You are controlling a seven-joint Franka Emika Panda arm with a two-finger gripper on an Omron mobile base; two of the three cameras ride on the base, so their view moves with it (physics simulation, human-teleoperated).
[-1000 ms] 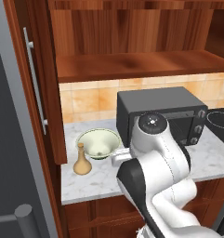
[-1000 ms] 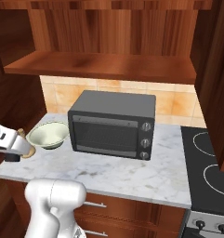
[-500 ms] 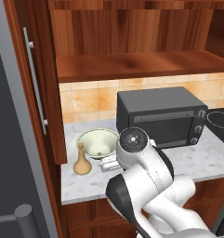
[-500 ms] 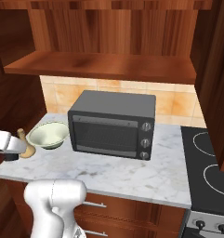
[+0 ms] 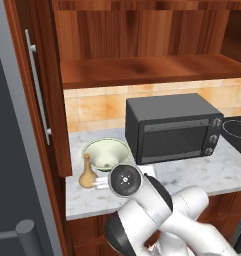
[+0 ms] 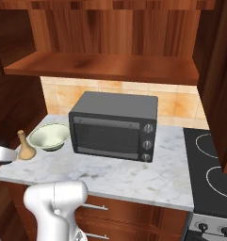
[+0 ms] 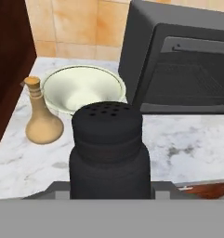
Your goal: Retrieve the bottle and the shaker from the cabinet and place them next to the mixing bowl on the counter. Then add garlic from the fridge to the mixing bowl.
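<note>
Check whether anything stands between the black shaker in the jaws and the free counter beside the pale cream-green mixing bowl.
Nothing visible does. The black perforated-top shaker faces bare white marbled counter before the round cream-green mixing bowl; the tan long-necked bottle stands left, the black microwave right.

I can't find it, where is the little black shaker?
In the hand view, the shaker is held in the gripper, above the counter, in front of the mixing bowl and bottle.
</note>
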